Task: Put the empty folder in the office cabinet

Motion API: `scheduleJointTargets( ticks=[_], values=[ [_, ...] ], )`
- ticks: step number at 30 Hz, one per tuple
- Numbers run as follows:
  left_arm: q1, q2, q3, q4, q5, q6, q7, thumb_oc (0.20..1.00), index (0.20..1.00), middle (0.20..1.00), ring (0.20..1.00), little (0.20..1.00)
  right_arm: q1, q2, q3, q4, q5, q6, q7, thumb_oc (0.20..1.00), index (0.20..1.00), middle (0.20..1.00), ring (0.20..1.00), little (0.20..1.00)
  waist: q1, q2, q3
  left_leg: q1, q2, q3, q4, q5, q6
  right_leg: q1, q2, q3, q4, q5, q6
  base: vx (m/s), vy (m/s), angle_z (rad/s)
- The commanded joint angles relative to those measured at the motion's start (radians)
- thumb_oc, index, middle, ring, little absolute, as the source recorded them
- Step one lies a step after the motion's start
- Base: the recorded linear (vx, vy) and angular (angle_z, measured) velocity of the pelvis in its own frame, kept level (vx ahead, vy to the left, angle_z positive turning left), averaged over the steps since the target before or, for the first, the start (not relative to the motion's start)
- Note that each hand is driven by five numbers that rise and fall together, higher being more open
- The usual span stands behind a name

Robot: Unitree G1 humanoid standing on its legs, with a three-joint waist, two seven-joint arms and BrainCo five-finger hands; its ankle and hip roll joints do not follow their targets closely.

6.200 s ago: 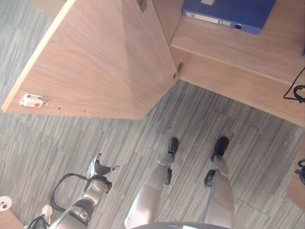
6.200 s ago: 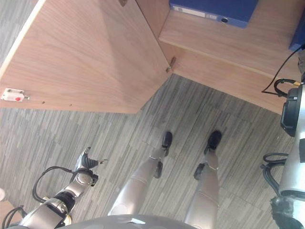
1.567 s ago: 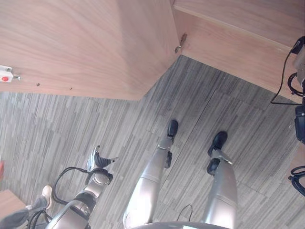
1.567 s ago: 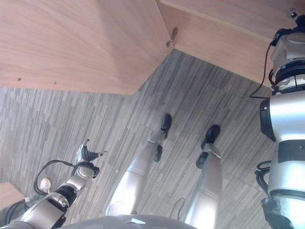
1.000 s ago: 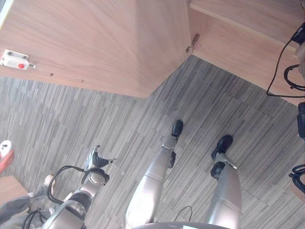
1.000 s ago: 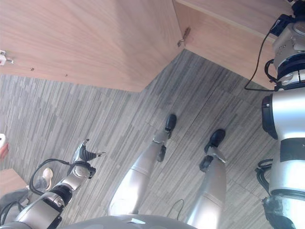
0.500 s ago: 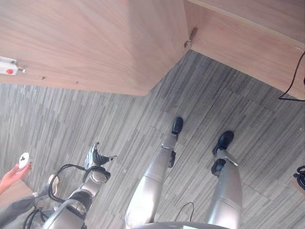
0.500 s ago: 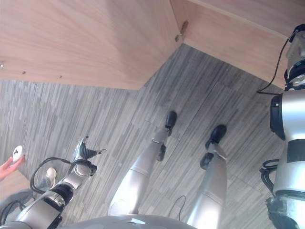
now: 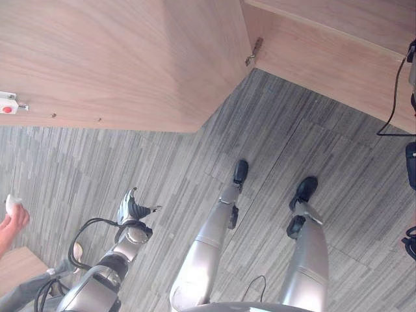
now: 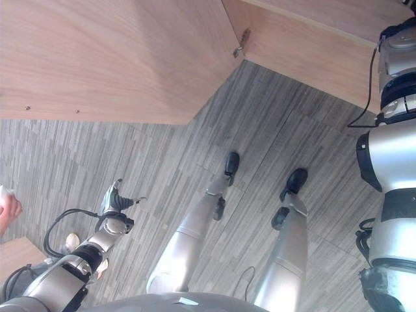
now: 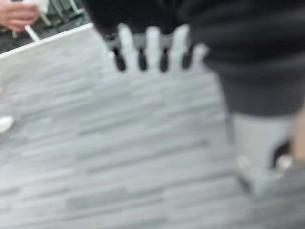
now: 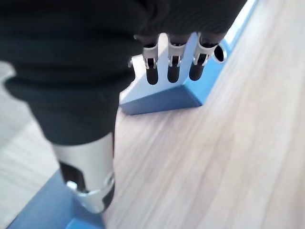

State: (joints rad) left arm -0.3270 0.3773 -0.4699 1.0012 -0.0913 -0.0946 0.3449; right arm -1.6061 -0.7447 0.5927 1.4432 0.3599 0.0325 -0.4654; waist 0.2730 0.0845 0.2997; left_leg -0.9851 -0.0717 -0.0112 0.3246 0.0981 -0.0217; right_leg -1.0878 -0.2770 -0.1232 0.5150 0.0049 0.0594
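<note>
A blue folder (image 12: 164, 98) lies flat on the wooden cabinet shelf (image 12: 233, 143), its ring hole at the spine end. My right hand (image 12: 174, 59) hovers over it with straight fingers, and the thumb (image 12: 90, 186) stands apart, gripping nothing. Whether the fingertips touch the folder I cannot tell. My right arm (image 10: 393, 149) reaches up into the cabinet at the right edge. My left hand (image 9: 132, 209) hangs low over the carpet with relaxed fingers (image 11: 152, 45), empty.
The cabinet's wooden door (image 9: 117, 65) stands swung open at the upper left, with a white catch (image 9: 8, 106) on it. A second blue folder (image 12: 38, 214) lies near my thumb. A person's hand (image 9: 10, 218) holding a small white thing shows at the left edge, with a shoe (image 10: 71, 242).
The whole picture has shifted slightly with the camera. The person's hand with the white thing has moved along the left edge. My left hand still hangs in the same place.
</note>
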Motion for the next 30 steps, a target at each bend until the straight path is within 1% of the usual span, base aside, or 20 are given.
scheduleJointTargets(
  ticks=[1, 3, 8, 10, 15, 18, 21, 22, 25, 29, 30],
  values=[
    [0.01, 0.058, 0.044, 0.034, 0.033, -0.013, 0.045, 1.0, 1.0, 1.0, 1.0, 1.0, -0.062, -0.031, 0.136, -0.079, -0.112, -0.062, -0.002, 1.0, 1.0, 1.0, 1.0, 1.0, 0.009, 0.043, 0.035, 0.027, 0.023, -0.027, -0.122, -0.047, -0.013, 0.056, -0.002, 0.032, 0.028, -0.107, 0.037, 0.0, 0.0, 0.0],
    [0.005, 0.062, 0.044, 0.035, 0.043, -0.014, 0.044, 1.0, 1.0, 1.0, 1.0, 1.0, -0.071, -0.019, 0.186, -0.109, -0.166, -0.067, 0.001, 1.0, 1.0, 1.0, 1.0, 1.0, 0.013, 0.04, 0.028, 0.03, 0.023, -0.028, -0.13, -0.041, -0.014, 0.055, -0.001, 0.031, 0.021, -0.105, 0.038, 0.0, 0.0, 0.0],
    [-0.002, 0.068, 0.039, 0.044, 0.053, -0.017, 0.042, 1.0, 1.0, 1.0, 1.0, 1.0, -0.094, -0.009, 0.215, -0.108, -0.196, -0.068, 0.004, 1.0, 1.0, 1.0, 1.0, 1.0, 0.014, 0.039, 0.019, 0.031, 0.024, -0.03, -0.133, -0.036, -0.017, 0.055, 0.0, 0.031, 0.022, -0.104, 0.039, 0.0, 0.0, 0.0],
    [-0.001, 0.067, 0.038, 0.044, 0.051, -0.018, 0.041, 1.0, 1.0, 1.0, 1.0, 1.0, -0.096, -0.007, 0.214, -0.095, -0.196, -0.064, 0.007, 1.0, 1.0, 1.0, 1.0, 1.0, 0.015, 0.039, 0.018, 0.032, 0.025, -0.03, -0.134, -0.035, -0.017, 0.055, 0.001, 0.031, 0.023, -0.105, 0.038, 0.0, 0.0, 0.0],
    [0.005, 0.059, 0.048, 0.04, 0.03, -0.021, 0.048, 1.0, 1.0, 1.0, 1.0, 1.0, -0.089, -0.024, 0.174, -0.022, -0.198, -0.034, -0.026, 1.0, 1.0, 1.0, 1.0, 1.0, 0.012, 0.04, 0.021, 0.032, 0.023, -0.027, -0.134, -0.037, -0.016, 0.058, 0.001, 0.03, 0.023, -0.103, 0.038, 0.0, 0.0, 0.0],
    [0.009, 0.044, 0.053, 0.04, 0.028, -0.017, 0.056, 1.0, 1.0, 1.0, 1.0, 1.0, -0.07, -0.054, 0.131, 0.027, -0.21, -0.008, -0.085, 1.0, 1.0, 1.0, 1.0, 1.0, 0.008, 0.045, 0.026, 0.03, 0.023, -0.024, -0.132, -0.041, -0.013, 0.056, 0.004, 0.033, 0.022, -0.103, 0.038, 0.0, 0.0, 0.0],
    [0.0, 0.033, 0.056, 0.04, 0.022, -0.012, 0.075, 1.0, 1.0, 1.0, 1.0, 1.0, -0.039, -0.093, 0.028, 0.084, -0.16, 0.025, -0.164, 1.0, 1.0, 1.0, 1.0, 1.0, -0.003, 0.049, 0.032, 0.029, 0.022, -0.022, -0.131, -0.046, -0.01, 0.058, 0.008, 0.034, 0.013, -0.102, 0.04, 0.0, 0.0, 0.0],
    [-0.002, 0.024, 0.061, 0.039, 0.012, -0.007, 0.084, 1.0, 1.0, 1.0, 1.0, 1.0, -0.019, -0.11, -0.036, 0.106, -0.114, 0.04, -0.191, 1.0, 1.0, 1.0, 1.0, 1.0, -0.012, 0.053, 0.036, 0.027, 0.023, -0.02, -0.132, -0.048, -0.009, 0.059, 0.009, 0.035, 0.01, -0.102, 0.041, 0.0, 0.0, 0.0],
    [-0.009, 0.021, 0.068, 0.047, 0.006, -0.002, 0.088, 1.0, 1.0, 1.0, 1.0, 1.0, -0.003, -0.112, -0.08, 0.107, -0.068, 0.045, -0.191, 1.0, 1.0, 1.0, 1.0, 1.0, -0.019, 0.051, 0.041, 0.027, 0.026, -0.018, -0.132, -0.049, -0.009, 0.058, 0.009, 0.035, 0.008, -0.101, 0.042, 0.0, 0.002, -0.03],
    [-0.039, 0.02, 0.087, 0.081, -0.011, 0.005, 0.087, 1.0, 1.0, 1.0, 1.0, 1.0, 0.025, -0.094, -0.113, 0.083, 0.009, 0.029, -0.142, 1.0, 1.0, 1.0, 1.0, 1.0, -0.04, 0.041, 0.048, 0.025, 0.03, -0.014, -0.131, -0.051, -0.01, 0.055, 0.016, 0.041, 0.002, -0.098, 0.041, 0.0, 0.0, -0.04],
    [-0.051, 0.024, 0.089, 0.093, -0.018, 0.006, 0.084, 1.0, 1.0, 1.0, 1.0, 1.0, 0.029, -0.078, -0.123, 0.076, 0.043, 0.017, -0.117, 1.0, 1.0, 1.0, 1.0, 1.0, -0.049, 0.038, 0.051, 0.025, 0.033, -0.012, -0.13, -0.052, -0.009, 0.053, 0.019, 0.045, 0.004, -0.096, 0.04, 0.01, 0.0, -0.04]
  ],
)
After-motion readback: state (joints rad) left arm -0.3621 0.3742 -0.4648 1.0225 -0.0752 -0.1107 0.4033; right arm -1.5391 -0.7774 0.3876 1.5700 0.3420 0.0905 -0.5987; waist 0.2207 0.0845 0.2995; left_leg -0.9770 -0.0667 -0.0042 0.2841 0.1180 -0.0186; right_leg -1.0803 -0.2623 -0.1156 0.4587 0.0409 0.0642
